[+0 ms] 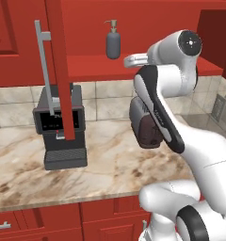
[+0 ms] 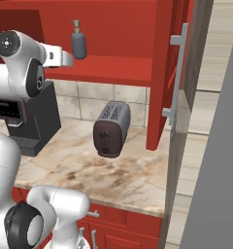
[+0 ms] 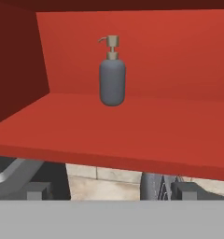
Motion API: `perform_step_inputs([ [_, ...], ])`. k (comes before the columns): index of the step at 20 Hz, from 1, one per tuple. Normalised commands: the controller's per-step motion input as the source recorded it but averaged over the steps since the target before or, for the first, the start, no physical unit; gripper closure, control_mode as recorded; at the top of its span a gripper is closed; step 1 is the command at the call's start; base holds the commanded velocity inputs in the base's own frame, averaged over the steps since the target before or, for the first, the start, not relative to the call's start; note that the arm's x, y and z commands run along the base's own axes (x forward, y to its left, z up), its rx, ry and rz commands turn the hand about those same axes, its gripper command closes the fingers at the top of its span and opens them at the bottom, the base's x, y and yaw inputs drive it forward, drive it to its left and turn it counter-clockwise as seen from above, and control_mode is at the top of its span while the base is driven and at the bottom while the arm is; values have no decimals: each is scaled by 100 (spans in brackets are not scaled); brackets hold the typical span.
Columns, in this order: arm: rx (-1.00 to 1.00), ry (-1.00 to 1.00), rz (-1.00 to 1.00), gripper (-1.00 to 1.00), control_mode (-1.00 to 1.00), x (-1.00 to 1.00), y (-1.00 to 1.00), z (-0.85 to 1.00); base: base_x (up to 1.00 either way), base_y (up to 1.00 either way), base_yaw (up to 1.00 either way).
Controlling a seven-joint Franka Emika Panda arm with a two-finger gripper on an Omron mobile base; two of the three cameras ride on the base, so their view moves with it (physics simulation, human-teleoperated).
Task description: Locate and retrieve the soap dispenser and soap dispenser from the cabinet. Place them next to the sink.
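one dark grey soap dispenser [image 3: 112,77] stands on the open cabinet [image 1: 133,66] shelf, tool [image 3: 111,191] spread and short of it, next move: reach in and grip it.

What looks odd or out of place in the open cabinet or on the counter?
Nothing is spilled or damaged. The dark grey soap dispenser stands upright, alone on the red shelf. On the counter, the toaster and coffee machine stand upright.

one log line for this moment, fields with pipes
phase: approach | target: dark grey soap dispenser upright on cabinet shelf | cabinet door open | gripper at shelf front, short of bottle, holding nothing
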Motion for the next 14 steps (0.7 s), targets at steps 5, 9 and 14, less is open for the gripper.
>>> perform_step_inputs([
  [5, 0, 0, 0, -100, -100, 41, 1, 0, 0, 0, 0],
  [9, 0, 2, 0, -100, -100, 34, 0, 0, 0, 0, 0],
  [14, 0, 4, -2, -100, -100, 40, 5, 0, 0, 0, 0],
])
